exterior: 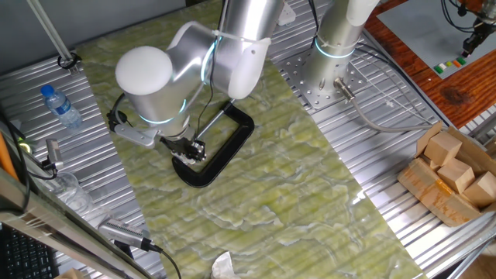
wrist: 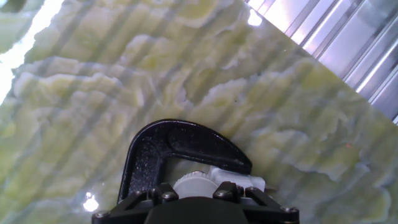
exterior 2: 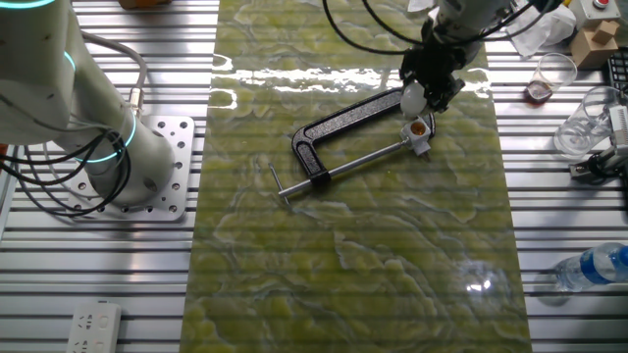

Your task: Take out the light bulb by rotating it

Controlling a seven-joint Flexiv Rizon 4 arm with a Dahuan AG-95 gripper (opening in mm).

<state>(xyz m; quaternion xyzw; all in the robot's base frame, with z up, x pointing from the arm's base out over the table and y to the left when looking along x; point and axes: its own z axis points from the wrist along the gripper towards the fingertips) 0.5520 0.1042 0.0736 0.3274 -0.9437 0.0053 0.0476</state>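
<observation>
Our single arm [exterior: 186, 66] reaches in over the table, its silver links bent at a bulky rounded joint with a glowing teal ring, and its wrist [exterior: 155, 132] points steeply down. We see our gripper [exterior 2: 429, 90] from the other fixed view as a dark head angled downward, with its fingers [exterior 2: 437, 83] drawn close around something small and white. In the hand view the black underside of our gripper [wrist: 196, 208] shows along the bottom edge.
</observation>
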